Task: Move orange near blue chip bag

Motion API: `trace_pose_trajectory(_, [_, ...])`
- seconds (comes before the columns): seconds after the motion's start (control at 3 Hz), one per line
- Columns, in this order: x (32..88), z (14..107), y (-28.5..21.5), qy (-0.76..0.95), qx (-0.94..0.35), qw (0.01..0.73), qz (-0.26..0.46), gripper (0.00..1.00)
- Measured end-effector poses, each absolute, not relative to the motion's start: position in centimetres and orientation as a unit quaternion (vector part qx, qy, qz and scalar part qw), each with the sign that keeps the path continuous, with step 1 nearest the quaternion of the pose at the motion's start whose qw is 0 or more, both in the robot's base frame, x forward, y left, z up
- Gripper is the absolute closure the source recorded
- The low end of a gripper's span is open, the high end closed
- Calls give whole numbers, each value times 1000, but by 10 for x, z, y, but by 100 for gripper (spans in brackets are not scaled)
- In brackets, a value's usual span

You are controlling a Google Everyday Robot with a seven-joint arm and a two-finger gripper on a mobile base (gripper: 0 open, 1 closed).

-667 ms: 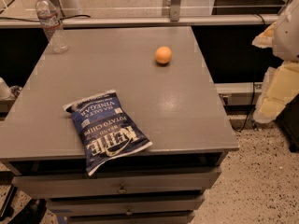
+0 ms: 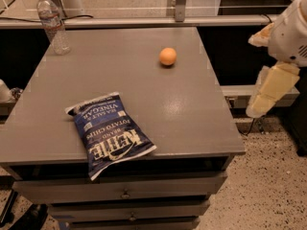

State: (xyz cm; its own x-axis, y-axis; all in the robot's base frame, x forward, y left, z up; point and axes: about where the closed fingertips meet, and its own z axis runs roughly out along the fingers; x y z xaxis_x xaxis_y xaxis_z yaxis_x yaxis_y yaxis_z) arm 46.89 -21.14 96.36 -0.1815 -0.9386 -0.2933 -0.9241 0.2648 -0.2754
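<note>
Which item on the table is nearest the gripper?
The orange; the gripper hangs right of the table, with the blue chip bag and water bottle farther left.

inspector a: any change against the previous record?

inspector b: one item. the gripper (image 2: 268,86), in the air off the right side of the table (image 2: 201,114), has shifted left, closer to the table's right edge, and sits slightly higher. it touches nothing.

inspector a: and the arm (image 2: 293,32) behind it?

inspector b: it came in with the gripper. more of its white housing now shows at the right border of the view.
</note>
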Motion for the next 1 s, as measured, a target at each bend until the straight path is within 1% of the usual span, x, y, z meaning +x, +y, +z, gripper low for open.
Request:
trace_pose_trajectory(0.33, [521,945,-200,750,-608,261,6,0])
trace_pose_trajectory(0.67, [581,916,-176,739,-602,300,45,0])
trace_pose_trajectory(1.0, [580,917,-176,739,-602,300,45,0])
